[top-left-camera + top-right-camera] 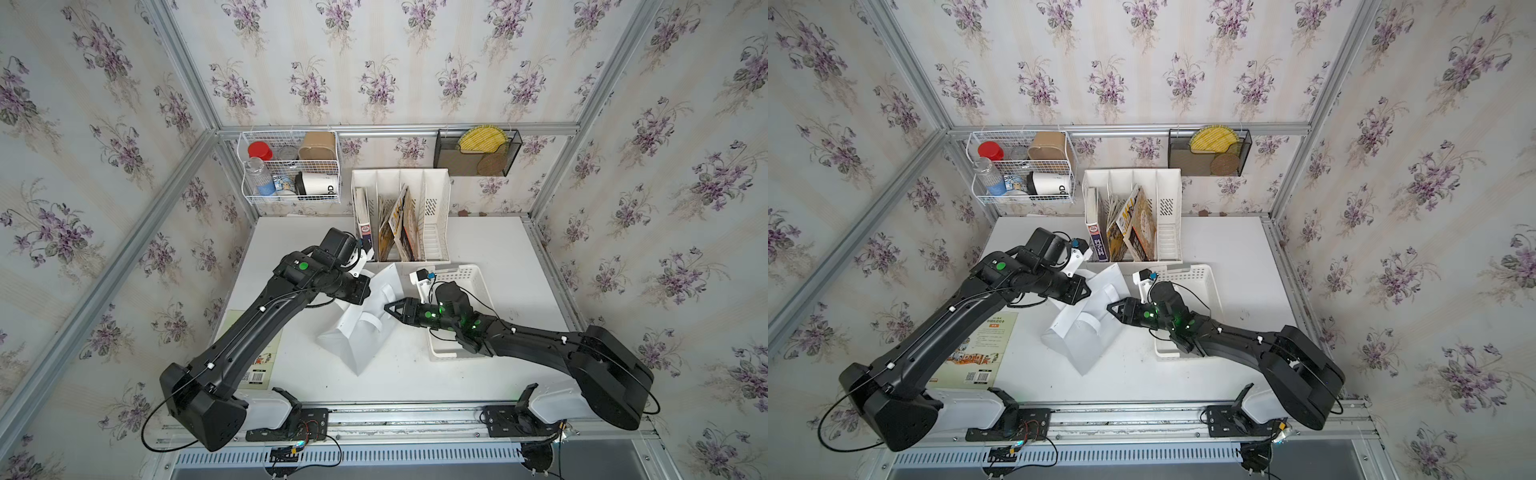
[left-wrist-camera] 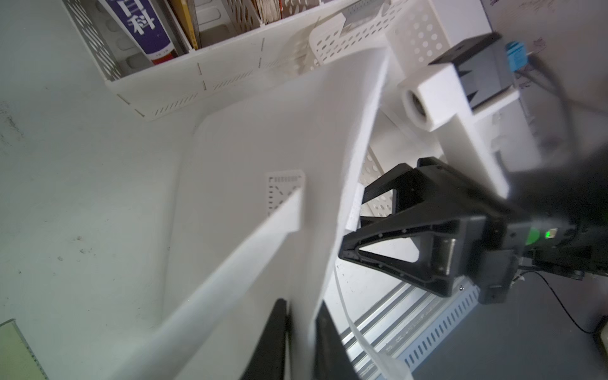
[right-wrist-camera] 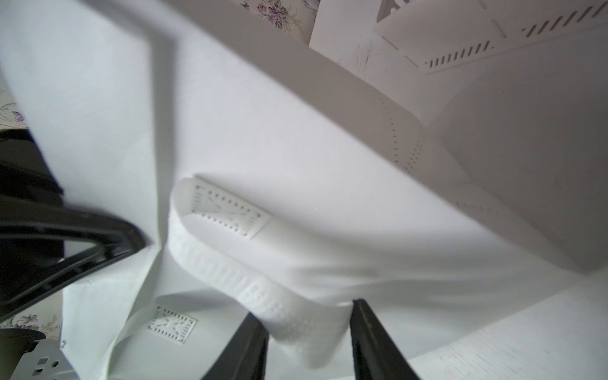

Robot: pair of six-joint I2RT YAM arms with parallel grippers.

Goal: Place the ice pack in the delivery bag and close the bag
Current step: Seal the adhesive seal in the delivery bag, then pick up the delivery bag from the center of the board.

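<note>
The white delivery bag [image 1: 357, 332] [image 1: 1084, 336] lies on its side mid-table, its mouth toward the back. No ice pack shows in any view. My left gripper [image 1: 365, 289] [image 2: 301, 316] comes from the left, and its jaws are shut on the bag's upper wall [image 2: 263, 148]. My right gripper [image 1: 387, 308] [image 3: 309, 316] reaches in from the right. It stands open, and one white strap handle [image 3: 230, 283] droops between its fingers and brushes both. The left wrist view also shows the right gripper [image 2: 353, 223] beside the bag's edge.
A white perforated basket [image 1: 465, 276] sits under my right arm, right of the bag. A white magazine file [image 1: 399, 216] with books stands behind. A book [image 1: 980, 353] lies front left under my left arm. A wire basket [image 1: 291, 166] and a black mesh holder [image 1: 478, 153] hang on the back wall.
</note>
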